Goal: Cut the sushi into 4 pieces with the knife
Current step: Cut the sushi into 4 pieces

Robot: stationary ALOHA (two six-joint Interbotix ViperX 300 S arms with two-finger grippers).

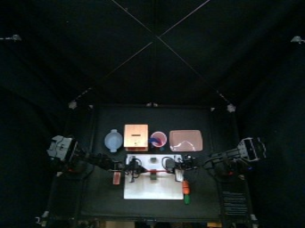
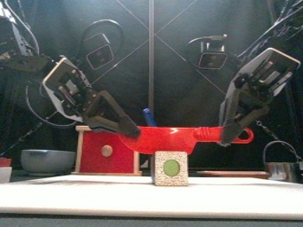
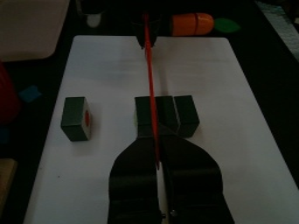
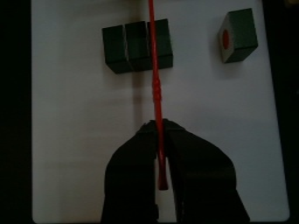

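Both grippers are shut on one red toy knife [image 2: 178, 138], one at each end, and hold it level across the white cutting board [image 3: 222, 96]. My left gripper [image 3: 158, 149] comes in from the left and my right gripper [image 4: 156, 131] from the right. The thin blade [image 3: 149, 61] lies off-centre over the dark green sushi roll [image 3: 176, 114]. One cut piece [image 3: 79, 119] with a red centre lies apart on the board, also seen as the lone block [image 4: 237, 35]. From the front, the roll's end [image 2: 171, 168] stands just under the knife.
Behind the board stand the wooden box [image 1: 136, 138] with its red drawer front, a blue-grey bowl [image 1: 113, 140] and the pink tray [image 1: 186, 140]. A blue knife [image 2: 148, 115] sticks up behind the red one. An orange toy [image 3: 191, 22] lies just off the board's end.
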